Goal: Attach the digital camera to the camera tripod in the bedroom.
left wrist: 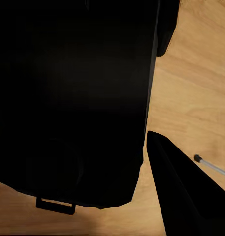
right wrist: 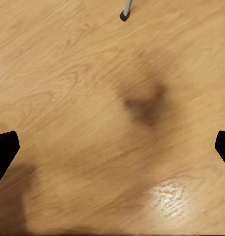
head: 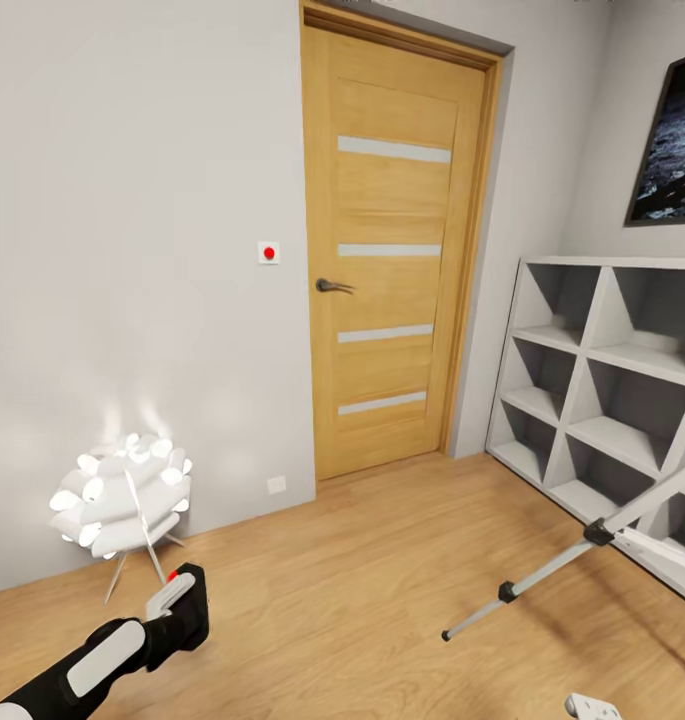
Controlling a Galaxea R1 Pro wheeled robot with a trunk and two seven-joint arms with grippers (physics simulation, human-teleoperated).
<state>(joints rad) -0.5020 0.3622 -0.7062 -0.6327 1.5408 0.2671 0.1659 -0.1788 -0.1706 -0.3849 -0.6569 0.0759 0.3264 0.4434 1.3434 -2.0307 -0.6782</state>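
- Filling most of the left wrist view, the digital camera (left wrist: 73, 103) sits clamped in the left pincer (head: 182, 600), low at the left, red dot showing.
- Wide apart stand the right pincer's (right wrist: 112, 147) black fingertips (right wrist: 3, 150), nothing between them but light wood floor (right wrist: 92, 73).
- Right of the arm, the camera tripod (head: 552, 570) slants one silver leg down to a black foot on the floor, just before the white cube shelf (head: 602, 380).
- Beyond are the oak door (head: 397, 250) and a glowing white lamp (head: 122, 500).
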